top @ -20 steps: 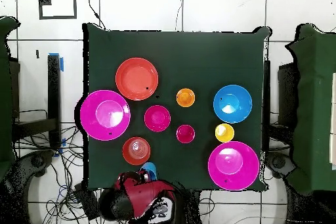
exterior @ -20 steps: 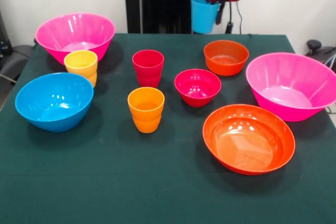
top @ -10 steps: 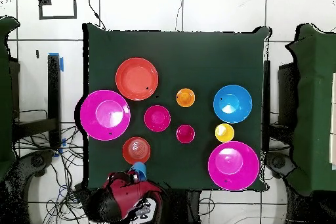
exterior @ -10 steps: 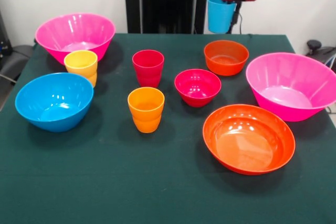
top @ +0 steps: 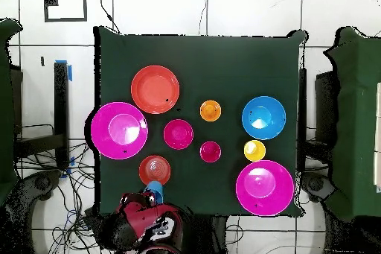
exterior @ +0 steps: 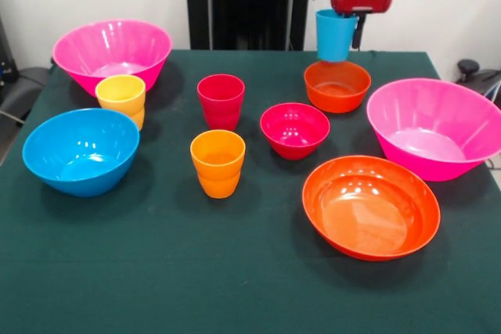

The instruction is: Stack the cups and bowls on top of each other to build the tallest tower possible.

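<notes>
My gripper (exterior: 346,19) is shut on the blue cup (exterior: 335,35) and holds it upright in the air just above the far rim of the small orange bowl (exterior: 337,86). In the overhead view the blue cup (top: 155,188) sits at the near edge of that bowl (top: 154,170), with the gripper (top: 152,196) below it in the picture. On the table stand the red cup (exterior: 221,100), the orange cup (exterior: 218,163) and the yellow cup (exterior: 121,98). The magenta-red bowl (exterior: 294,130), large orange bowl (exterior: 370,206), blue bowl (exterior: 81,151) and two pink bowls (exterior: 112,51) (exterior: 435,127) stand apart.
The dark green table (exterior: 156,271) has open cloth along its front. The black pedestal (exterior: 246,1) rises behind the far edge. Cables lie on the floor beside the table (top: 52,184).
My gripper has carried the blue cup to the right in the front view and lowered it, from beside the pedestal to just over the small orange bowl. Nothing on the table moved.
</notes>
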Controlling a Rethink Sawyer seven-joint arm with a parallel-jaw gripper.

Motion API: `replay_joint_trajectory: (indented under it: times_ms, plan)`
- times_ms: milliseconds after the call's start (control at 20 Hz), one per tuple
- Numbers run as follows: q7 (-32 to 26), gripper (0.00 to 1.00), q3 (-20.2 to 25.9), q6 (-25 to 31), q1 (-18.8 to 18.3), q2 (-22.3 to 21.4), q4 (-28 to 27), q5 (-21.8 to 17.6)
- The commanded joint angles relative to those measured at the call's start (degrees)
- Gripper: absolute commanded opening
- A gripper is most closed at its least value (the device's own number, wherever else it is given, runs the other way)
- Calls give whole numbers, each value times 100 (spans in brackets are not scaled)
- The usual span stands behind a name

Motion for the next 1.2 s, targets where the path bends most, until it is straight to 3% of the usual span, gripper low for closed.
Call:
replay_joint_trajectory:
  times_ms: [50, 450, 950, 1200]
  plan:
    - [905, 0, 617, -489, -165, 848, -787, 93]
    - [846, 0, 709, -602, -279, 1086, -988, 71]
    - [896, 0, 786, -1021, -284, 1796, -1487, 108]
    - [805, 0, 919, -429, -357, 1300, -1301, 130]
